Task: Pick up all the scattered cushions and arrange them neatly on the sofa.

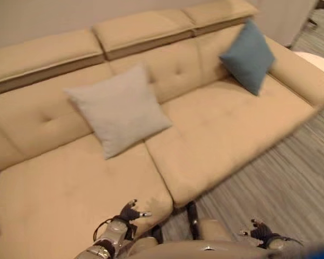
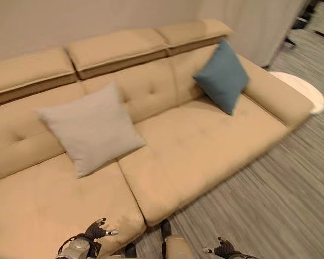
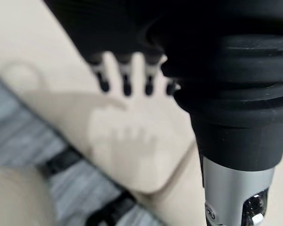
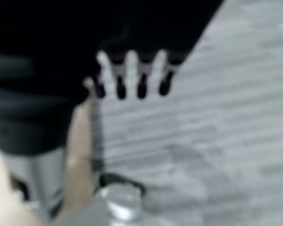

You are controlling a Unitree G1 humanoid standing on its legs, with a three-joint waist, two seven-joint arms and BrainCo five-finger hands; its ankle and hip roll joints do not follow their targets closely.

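From the left eye view, two cushions lean upright on the tan sofa (image 1: 216, 135): a grey cushion (image 1: 119, 110) against the middle backrest and a blue cushion (image 1: 248, 55) in the right corner by the armrest. Both lie well apart from the left robot hand (image 1: 130, 211), low over the seat's front edge, and the right robot hand (image 1: 259, 231), above the striped floor (image 1: 291, 178). In each wrist view, that robot hand's fingers hang straight and spread, holding nothing.
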